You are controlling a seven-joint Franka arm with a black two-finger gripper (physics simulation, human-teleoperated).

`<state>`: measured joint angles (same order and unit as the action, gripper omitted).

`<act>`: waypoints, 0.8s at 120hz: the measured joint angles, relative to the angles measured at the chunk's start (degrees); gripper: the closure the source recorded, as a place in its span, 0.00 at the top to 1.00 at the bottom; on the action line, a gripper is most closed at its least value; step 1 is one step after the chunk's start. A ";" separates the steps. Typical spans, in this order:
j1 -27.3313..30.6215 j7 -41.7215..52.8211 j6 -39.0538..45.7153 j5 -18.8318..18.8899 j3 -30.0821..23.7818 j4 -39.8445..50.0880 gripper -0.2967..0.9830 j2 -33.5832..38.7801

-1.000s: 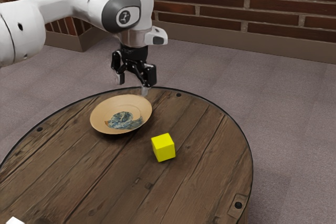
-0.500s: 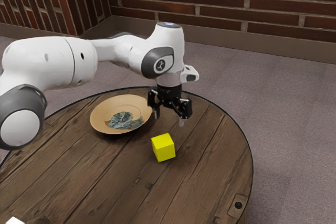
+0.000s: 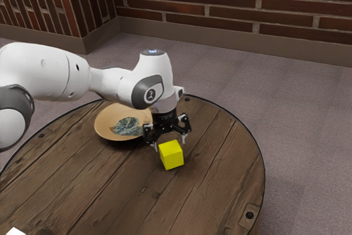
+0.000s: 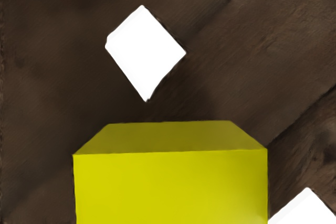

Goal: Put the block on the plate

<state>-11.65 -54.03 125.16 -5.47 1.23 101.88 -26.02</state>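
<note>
Exterior view: the arm (image 3: pixel 49 72) reaches in low from the left, its gripper (image 3: pixel 170 143) pointing down at the yellow block (image 3: pixel 171 156), fingers wide apart. The block sits on the table (image 3: pixel 220 185), off the plate (image 3: pixel 105 123).

A white object (image 3: pixel 15 231) is seen on the table (image 3: pixel 220 163) at the exterior view's eight o'clock, brickwork (image 3: pixel 247 15) at one.
</note>
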 joint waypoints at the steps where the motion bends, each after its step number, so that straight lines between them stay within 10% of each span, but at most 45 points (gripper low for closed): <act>1: 0.01 -0.54 0.14 0.01 0.00 0.05 0.77 -0.01; 96: -0.78 -13.41 4.70 2.12 0.00 0.47 0.66 -3.65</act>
<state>-12.43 -67.44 129.86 -3.35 1.23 102.35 -29.67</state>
